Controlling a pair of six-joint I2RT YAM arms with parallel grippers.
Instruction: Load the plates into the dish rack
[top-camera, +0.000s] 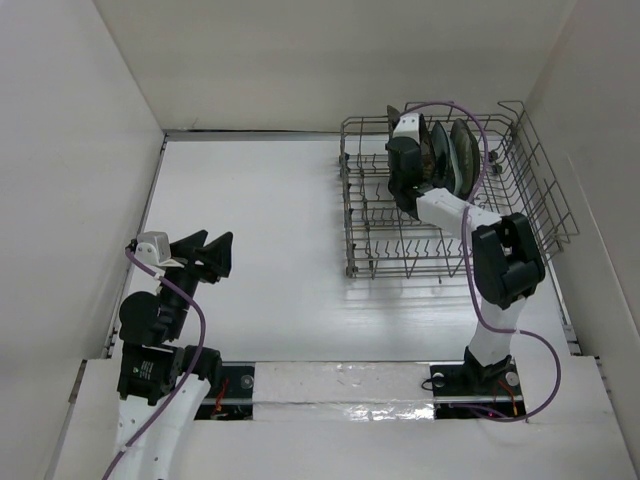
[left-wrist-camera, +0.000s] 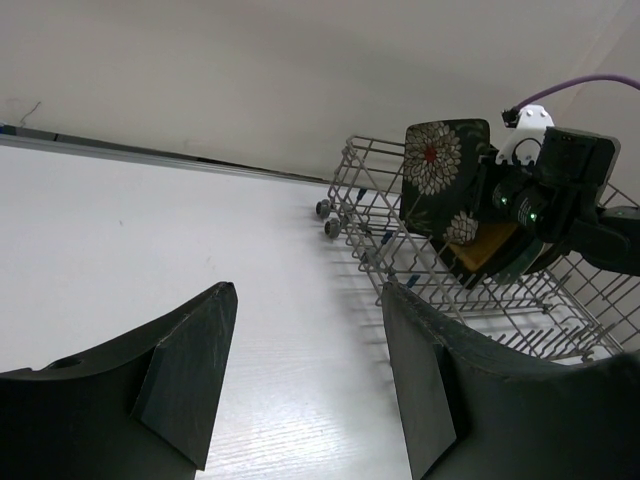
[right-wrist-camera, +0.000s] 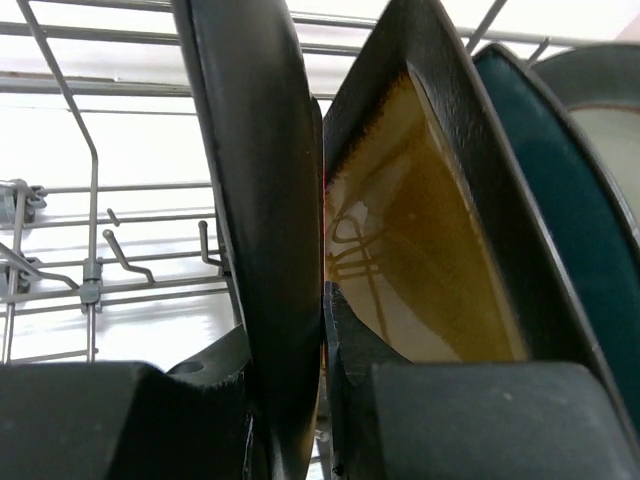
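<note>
The grey wire dish rack (top-camera: 545, 195) stands at the far right. My right gripper (top-camera: 402, 172) reaches into it and is shut on the black square plate with white flowers (left-wrist-camera: 440, 165), held upright on edge. In the right wrist view this plate (right-wrist-camera: 260, 180) is edge-on between my fingers. Right behind it stand the black plate with the yellow centre (right-wrist-camera: 420, 260), the dark teal plate (right-wrist-camera: 560, 200) and a pale plate with a dark rim (right-wrist-camera: 610, 130). My left gripper (top-camera: 212, 243) is open and empty over the table at the near left.
The rack (left-wrist-camera: 360, 200) has small wheels on its left side and upright tines on its floor. White walls close in the table on the left, back and right. The right arm's purple cable loops above the rack.
</note>
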